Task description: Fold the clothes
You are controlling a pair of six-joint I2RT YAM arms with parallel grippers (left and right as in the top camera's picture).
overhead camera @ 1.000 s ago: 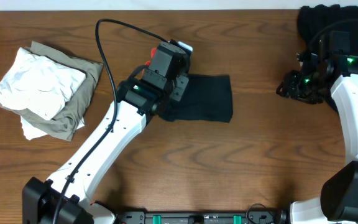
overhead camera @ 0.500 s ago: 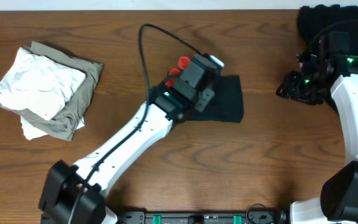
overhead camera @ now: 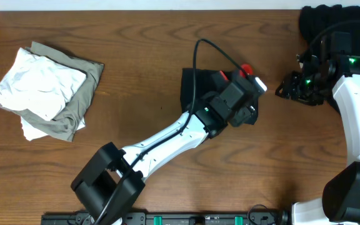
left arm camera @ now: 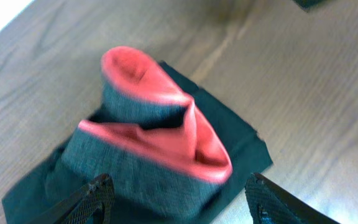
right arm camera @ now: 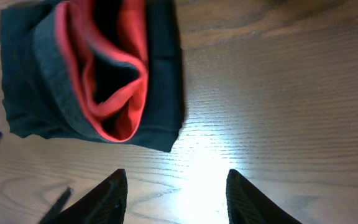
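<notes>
Wood table [overhead camera: 136,62]: folded leggings [left arm camera: 232,134], red waistband [left arm camera: 160,140] up, under left gripper [left arm camera: 178,190], jaws apart; right gripper [right arm camera: 176,186] empty, jaws apart.

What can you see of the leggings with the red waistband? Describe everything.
The leggings lie folded into a compact dark packet on the wooden table. Their grey waistband, lined coral red, sits on top, bulging up in open loops rather than flat. The fabric looks soft and stretchy. The left gripper hangs open over them, gripping nothing.
</notes>
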